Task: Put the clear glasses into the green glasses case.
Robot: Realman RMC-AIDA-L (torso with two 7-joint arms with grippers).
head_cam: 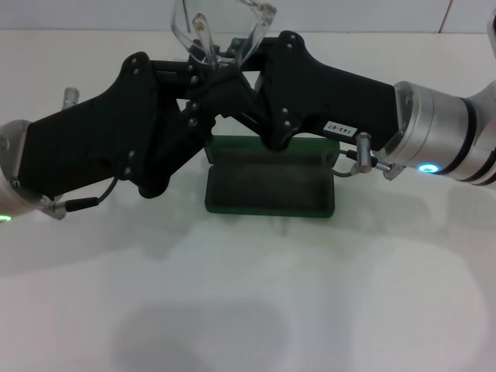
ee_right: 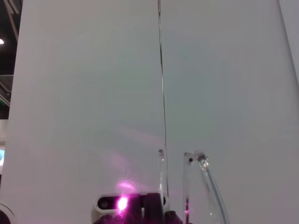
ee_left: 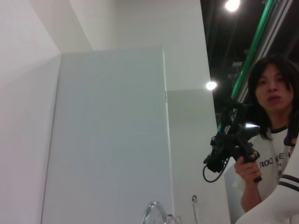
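Glasses [head_cam: 221, 35]: aloft above the case, long axis left-right.
Case [head_cam: 270, 186]: open on table [head_cam: 248, 310].
Left gripper [head_cam: 203, 77]: grip state unclear.
Right gripper [head_cam: 246, 71]: grip state unclear.

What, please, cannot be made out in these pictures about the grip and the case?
- Head view: the left hand and right hand overlap; finger state hidden.
- Head view: the arms cover the rear of the dark green rectangular case.
- Head view: the top edge crops the transparent plastic glasses.
- Wrist views: case unseen.
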